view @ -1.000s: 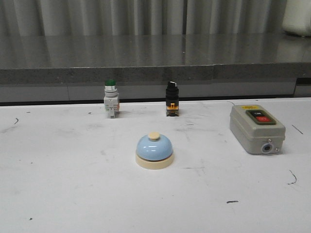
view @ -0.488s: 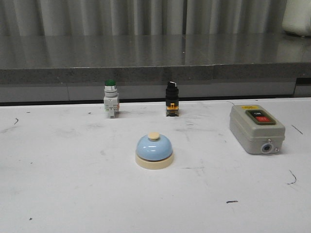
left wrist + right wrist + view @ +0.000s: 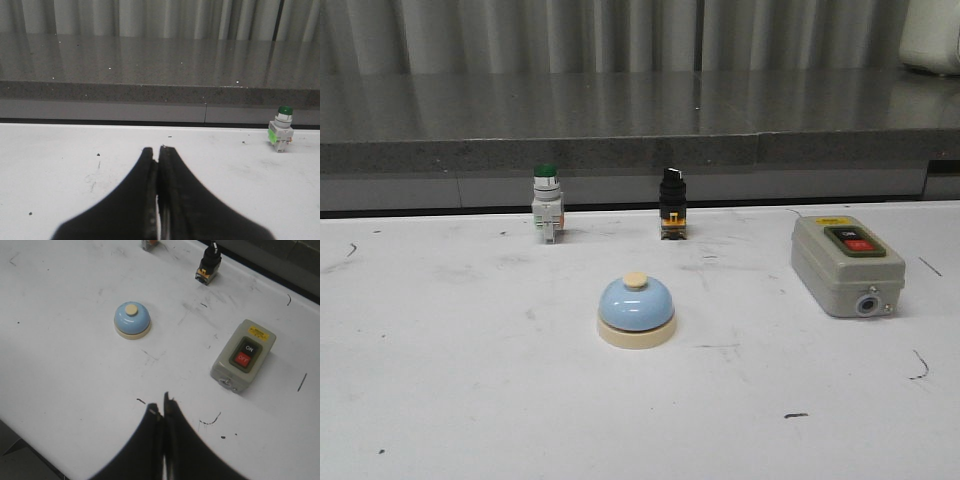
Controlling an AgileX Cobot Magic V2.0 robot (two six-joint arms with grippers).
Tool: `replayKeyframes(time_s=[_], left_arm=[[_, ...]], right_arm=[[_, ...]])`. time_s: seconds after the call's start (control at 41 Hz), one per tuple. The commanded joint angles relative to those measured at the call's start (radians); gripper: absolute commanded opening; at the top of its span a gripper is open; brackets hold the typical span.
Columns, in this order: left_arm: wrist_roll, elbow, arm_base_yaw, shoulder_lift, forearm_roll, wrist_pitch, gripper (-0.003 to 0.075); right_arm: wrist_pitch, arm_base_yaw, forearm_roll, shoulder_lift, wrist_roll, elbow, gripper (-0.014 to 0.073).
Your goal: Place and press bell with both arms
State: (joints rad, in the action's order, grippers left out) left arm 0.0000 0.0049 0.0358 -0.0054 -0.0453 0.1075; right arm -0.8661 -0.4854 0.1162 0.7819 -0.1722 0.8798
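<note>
The light-blue bell (image 3: 636, 309) with a cream base and cream button stands upright at the middle of the white table (image 3: 460, 400). It also shows in the right wrist view (image 3: 132, 320). My right gripper (image 3: 161, 406) is shut and empty, above the table's near part, well short of the bell. My left gripper (image 3: 156, 149) is shut and empty, low over the table and facing the back ledge; the bell is out of that view. Neither arm shows in the front view.
A green-capped push button (image 3: 547, 203) and a black selector switch (image 3: 672, 203) stand at the table's back edge. A grey switch box (image 3: 847, 265) with ON and OFF buttons lies at the right. A grey ledge (image 3: 620, 150) runs behind the table.
</note>
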Motion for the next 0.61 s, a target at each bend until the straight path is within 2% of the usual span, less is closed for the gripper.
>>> replayKeyframes(time_s=[0.0, 0.585], left_arm=[[0.0, 0.023, 0.002, -0.017, -0.009, -0.108, -0.002], [0.0, 0.023, -0.02, -0.017, -0.009, -0.108, -0.002]], right_arm=[[0.06, 0.005, 0.009, -0.006, -0.005, 0.025, -0.0052], [0.06, 0.005, 0.009, -0.006, -0.005, 0.025, -0.0052]])
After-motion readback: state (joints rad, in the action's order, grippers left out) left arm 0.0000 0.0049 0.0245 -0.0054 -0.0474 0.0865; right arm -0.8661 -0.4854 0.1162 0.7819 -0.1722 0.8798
